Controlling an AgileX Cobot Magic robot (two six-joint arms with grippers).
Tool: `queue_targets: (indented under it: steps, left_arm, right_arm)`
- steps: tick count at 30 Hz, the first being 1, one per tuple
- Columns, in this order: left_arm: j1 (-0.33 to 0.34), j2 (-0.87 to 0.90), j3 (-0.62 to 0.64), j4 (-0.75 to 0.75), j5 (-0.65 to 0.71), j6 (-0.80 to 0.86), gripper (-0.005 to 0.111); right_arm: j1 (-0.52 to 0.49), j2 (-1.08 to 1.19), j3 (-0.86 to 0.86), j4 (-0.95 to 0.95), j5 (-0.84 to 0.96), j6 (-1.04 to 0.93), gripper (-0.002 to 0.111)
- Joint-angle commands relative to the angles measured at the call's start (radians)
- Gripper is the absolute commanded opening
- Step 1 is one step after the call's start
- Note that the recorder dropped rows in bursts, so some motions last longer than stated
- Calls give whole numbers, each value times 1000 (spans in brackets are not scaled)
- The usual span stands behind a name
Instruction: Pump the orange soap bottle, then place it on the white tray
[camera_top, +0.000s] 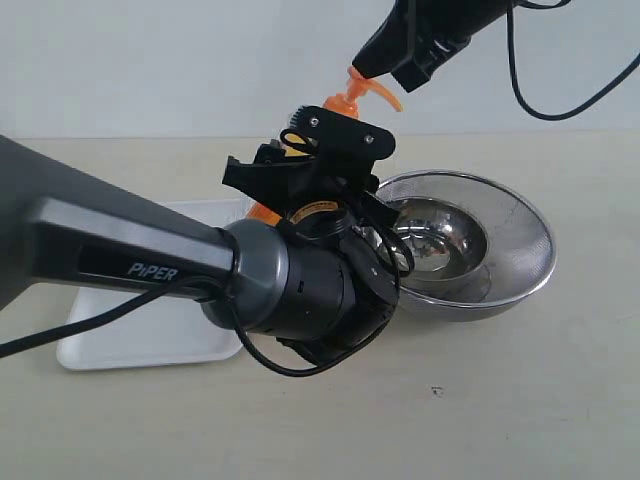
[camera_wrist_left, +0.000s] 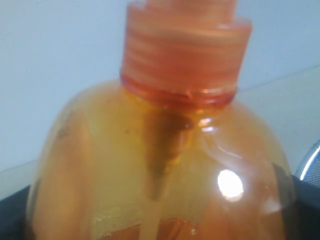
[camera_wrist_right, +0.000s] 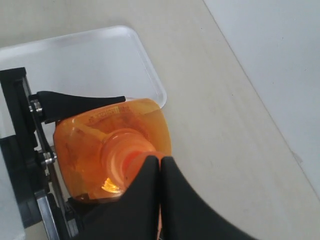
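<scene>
Orange soap bottle (camera_wrist_left: 150, 170): held by its body in the left gripper (camera_top: 305, 165), jaws set wide against opposite sides below the shoulder. It sits between the white tray (camera_top: 120, 345) on the left and a steel bowl (camera_top: 520, 235) on the right, just off the tray's far right corner. The base is hidden behind the left arm, so I cannot tell whether it rests on the table (camera_top: 500, 410) or hangs clear.

Right gripper (camera_wrist_right: 160, 162) reaches in from above, fingers pressed together into one blunt tip, set at the pump head (camera_top: 360, 95). The step in hand, as I judge it, is the pump stroke.

To do it well:
- Push straight down along the stem, not sideways. The contact patch is small and the plastic is smooth, so the tip could slide off.
- The left grip needs to hold firm, so the bottle neither tilts nor slips down under the load.
- The spout points right, toward the bowl. Keep it so, and any soap should land there rather than on the table.
- Lift fully off the head before the carry to the tray.

Look of the bottle:
- Translucent orange with rounded shoulders, squarish seen from above.
- Ribbed orange collar (camera_wrist_left: 185, 55).
- Dip tube shows through the liquid.
- Label not clearly in view.
</scene>
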Motion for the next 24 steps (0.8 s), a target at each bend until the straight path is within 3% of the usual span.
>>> queue_targets:
  steps: [1, 24]
  left_arm:
    - [-15, -51, -31, 128, 12, -71, 5]
    - [-15, -51, -31, 128, 12, -71, 5]
  right_arm:
    - [32, 83, 50, -96, 185, 0, 0]
    - [32, 13, 45, -129, 160, -5, 0]
